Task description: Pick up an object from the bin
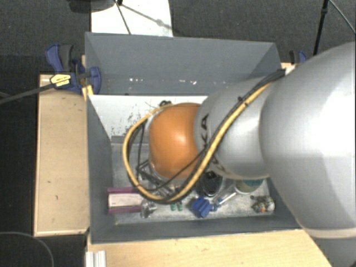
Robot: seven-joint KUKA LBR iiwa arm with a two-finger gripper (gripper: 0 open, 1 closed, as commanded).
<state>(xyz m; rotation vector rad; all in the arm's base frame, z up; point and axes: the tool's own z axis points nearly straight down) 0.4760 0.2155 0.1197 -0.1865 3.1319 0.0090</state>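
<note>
Crowding the purple-and-white box by the front-left corner of the bin, the gripper, its state impossible to tell, may just shove it away.

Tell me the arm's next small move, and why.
Probably a short straight lift. The orange wrist cover hangs low over the middle of the bin and hides what lies under it, while the purple box, small green piece and blue piece lie along the near wall beside it. Whether anything is gripped cannot be told; rising a little would show it.
</note>
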